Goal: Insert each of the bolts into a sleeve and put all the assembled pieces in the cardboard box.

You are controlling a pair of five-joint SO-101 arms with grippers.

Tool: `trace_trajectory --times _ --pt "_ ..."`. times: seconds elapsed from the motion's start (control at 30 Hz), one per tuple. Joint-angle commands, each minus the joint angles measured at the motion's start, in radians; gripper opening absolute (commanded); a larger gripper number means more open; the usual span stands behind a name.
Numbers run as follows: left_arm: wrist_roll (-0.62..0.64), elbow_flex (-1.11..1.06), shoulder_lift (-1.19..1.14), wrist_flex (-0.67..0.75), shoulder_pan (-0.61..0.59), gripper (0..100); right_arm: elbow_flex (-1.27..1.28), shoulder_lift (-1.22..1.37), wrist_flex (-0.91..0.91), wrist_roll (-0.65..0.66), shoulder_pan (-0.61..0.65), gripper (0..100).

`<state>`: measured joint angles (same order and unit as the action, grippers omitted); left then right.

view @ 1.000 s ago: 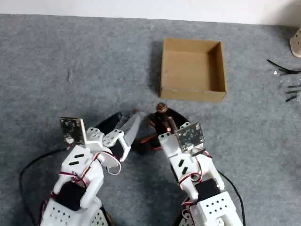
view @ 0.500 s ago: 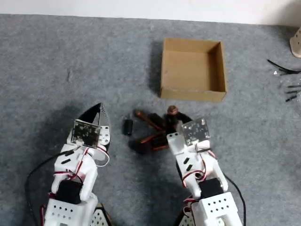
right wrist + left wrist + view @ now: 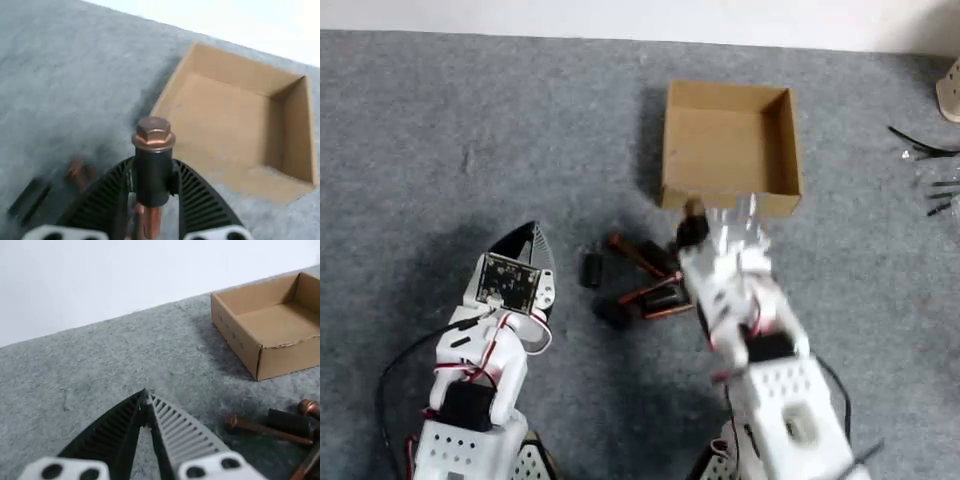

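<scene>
Right pincer (image 3: 152, 167): clenched on a black sleeve (image 3: 152, 181) with a copper bolt (image 3: 153, 134) seated in it, held upright, hex head uppermost. In the high view it sits at 6 o'clock of the cardboard box (image 3: 728, 203), close to its near wall.

Left pincer (image 3: 146, 407): tips pressed together, grasping nothing, at 9 o'clock of the loose parts.

Loose stock on grey carpet (image 3: 440, 130): several loose sleeves (image 3: 591, 269), one loose bolt (image 3: 635, 252) at the leftmost sleeve's 3 o'clock, and further bolts (image 3: 650, 297) at its 5 o'clock.
</scene>
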<state>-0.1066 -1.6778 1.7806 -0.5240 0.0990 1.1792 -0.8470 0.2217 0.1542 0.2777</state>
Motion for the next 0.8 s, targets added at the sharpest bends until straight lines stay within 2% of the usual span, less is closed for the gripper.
trace_trajectory --times 0.0,0.2,0.27,0.43,0.77 --pt "-0.006 -0.019 -0.007 0.003 -0.010 1 -0.395 0.426 -0.039 -0.104 -0.077 0.5" --pt "-0.008 -0.019 -0.007 0.005 -0.007 1 -0.780 0.909 -0.039 -0.422 -0.174 0.5" --pt "-0.008 -0.019 -0.007 0.005 -0.007 1 -0.854 1.001 -0.039 -0.477 -0.196 0.5" --pt "-0.006 -0.019 -0.007 0.011 -0.007 1 -0.934 1.116 -0.039 -0.491 -0.211 0.5" --pt "-0.006 -0.019 -0.007 0.011 -0.005 1 -0.934 1.144 -0.044 -0.488 -0.205 0.9"
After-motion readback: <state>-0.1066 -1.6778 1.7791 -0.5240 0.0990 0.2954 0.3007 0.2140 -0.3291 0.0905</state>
